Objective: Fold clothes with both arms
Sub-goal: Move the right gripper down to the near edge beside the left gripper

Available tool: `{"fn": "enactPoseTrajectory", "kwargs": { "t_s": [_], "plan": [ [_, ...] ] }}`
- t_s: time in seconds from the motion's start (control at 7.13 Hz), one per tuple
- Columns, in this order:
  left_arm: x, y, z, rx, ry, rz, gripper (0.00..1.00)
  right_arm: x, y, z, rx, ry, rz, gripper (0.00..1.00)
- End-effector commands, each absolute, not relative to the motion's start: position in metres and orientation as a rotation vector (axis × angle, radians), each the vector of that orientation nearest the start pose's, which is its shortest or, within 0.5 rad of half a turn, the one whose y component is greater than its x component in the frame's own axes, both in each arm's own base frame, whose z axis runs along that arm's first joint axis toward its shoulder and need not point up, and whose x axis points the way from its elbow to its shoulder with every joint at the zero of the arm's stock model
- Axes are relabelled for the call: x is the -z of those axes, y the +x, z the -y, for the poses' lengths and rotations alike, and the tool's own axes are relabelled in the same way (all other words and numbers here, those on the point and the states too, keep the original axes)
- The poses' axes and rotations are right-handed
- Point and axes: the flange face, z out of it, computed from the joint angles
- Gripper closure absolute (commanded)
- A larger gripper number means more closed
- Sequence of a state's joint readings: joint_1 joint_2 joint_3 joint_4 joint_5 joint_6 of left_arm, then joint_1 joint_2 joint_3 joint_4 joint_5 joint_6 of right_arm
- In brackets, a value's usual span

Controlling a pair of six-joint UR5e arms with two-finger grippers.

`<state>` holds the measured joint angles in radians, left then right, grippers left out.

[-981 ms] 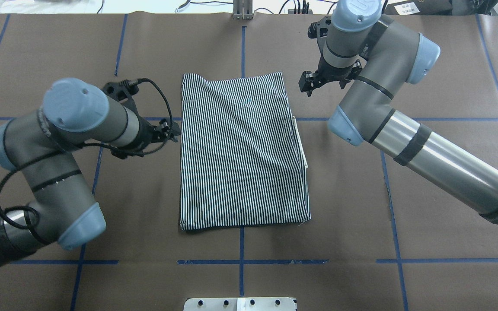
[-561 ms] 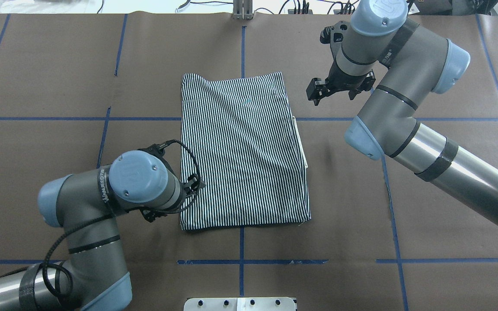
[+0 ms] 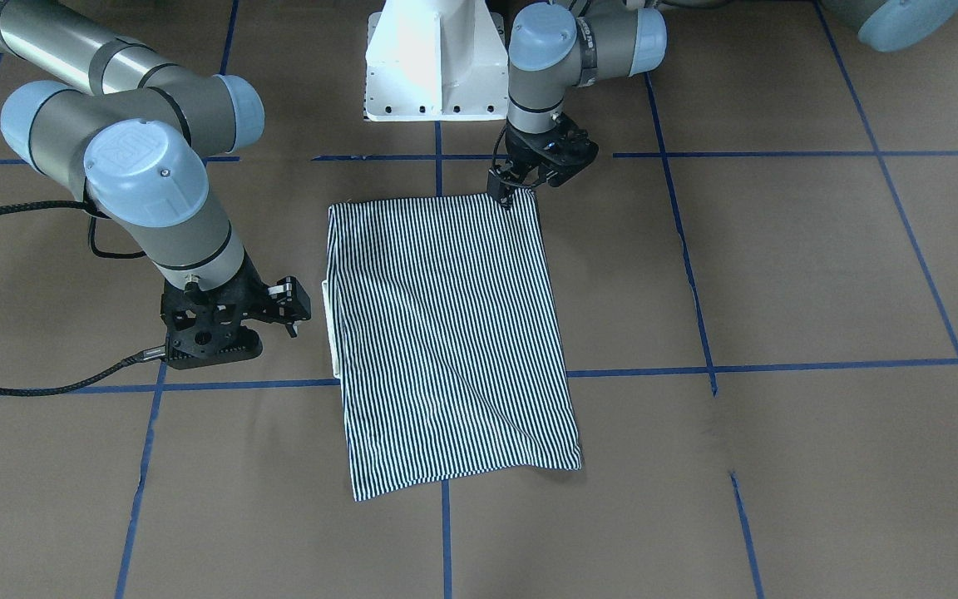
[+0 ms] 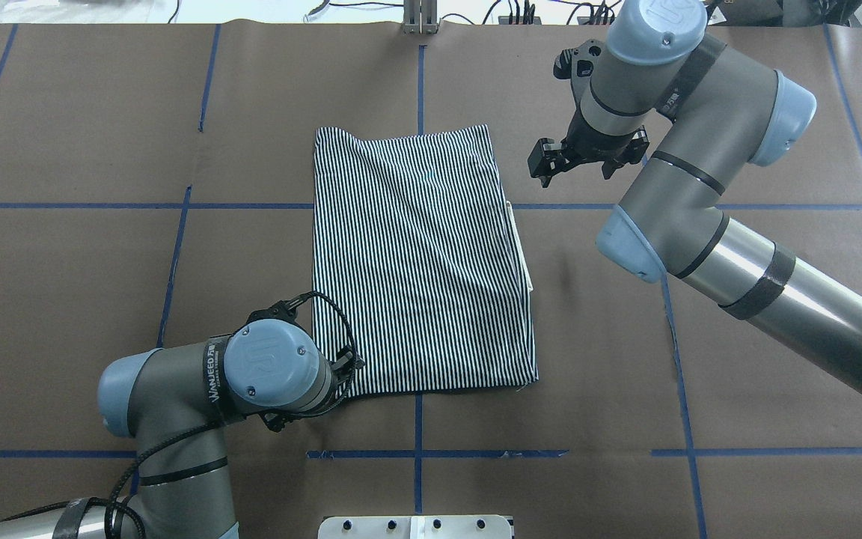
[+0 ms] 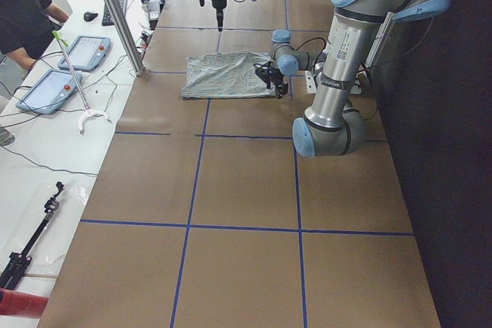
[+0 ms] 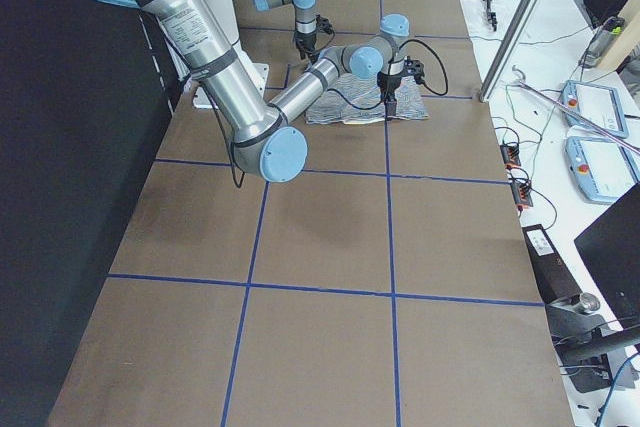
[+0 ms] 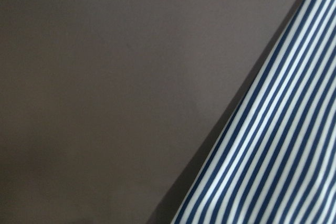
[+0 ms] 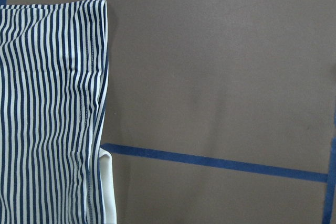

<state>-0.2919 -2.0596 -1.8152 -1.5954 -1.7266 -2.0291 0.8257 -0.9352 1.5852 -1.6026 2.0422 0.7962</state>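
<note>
A: How far is the folding?
B: The polo shirt point(image 4: 420, 262) lies on the table point(image 4: 102, 112) as a rectangle; likely one fold remains. The left gripper point(image 3: 508, 196) is at its corner and the right gripper point(image 4: 542, 161) is apart from it. Their jaws are open.

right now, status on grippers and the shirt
Left gripper at shirt near corner, jaws open. Right gripper beside shirt, empty. Shirt folded flat. Nothing blocking.

Brown table point(image 4: 64, 112) gridded with blue tape lines point(image 4: 476, 454)
A white side bench point(image 5: 46, 151) holds two teach pendants point(image 5: 86, 51); a person point(image 5: 23, 13) in black is beside it
</note>
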Motion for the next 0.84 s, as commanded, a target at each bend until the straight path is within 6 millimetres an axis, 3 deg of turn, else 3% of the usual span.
{"fn": "enactPoseTrajectory", "kwargs": {
  "t_s": [0.0,0.14,0.42,0.7],
  "plan": [
    [-0.278,0.572,0.294,0.667,-0.205,-0.756,0.38,-0.285,-0.407,0.572,0.095,0.116,0.747,0.00],
    [-0.277,0.571,0.296,0.670,-0.198,-0.759,0.53,-0.285,-0.407,0.572,0.095,0.115,0.746,0.00],
    [-0.277,0.570,0.299,0.677,-0.195,-0.760,0.98,-0.289,-0.408,0.571,0.095,0.111,0.743,0.00],
    [-0.274,0.563,0.308,0.688,-0.189,-0.770,1.00,-0.289,-0.408,0.572,0.094,0.111,0.741,0.00]
  ]
}}
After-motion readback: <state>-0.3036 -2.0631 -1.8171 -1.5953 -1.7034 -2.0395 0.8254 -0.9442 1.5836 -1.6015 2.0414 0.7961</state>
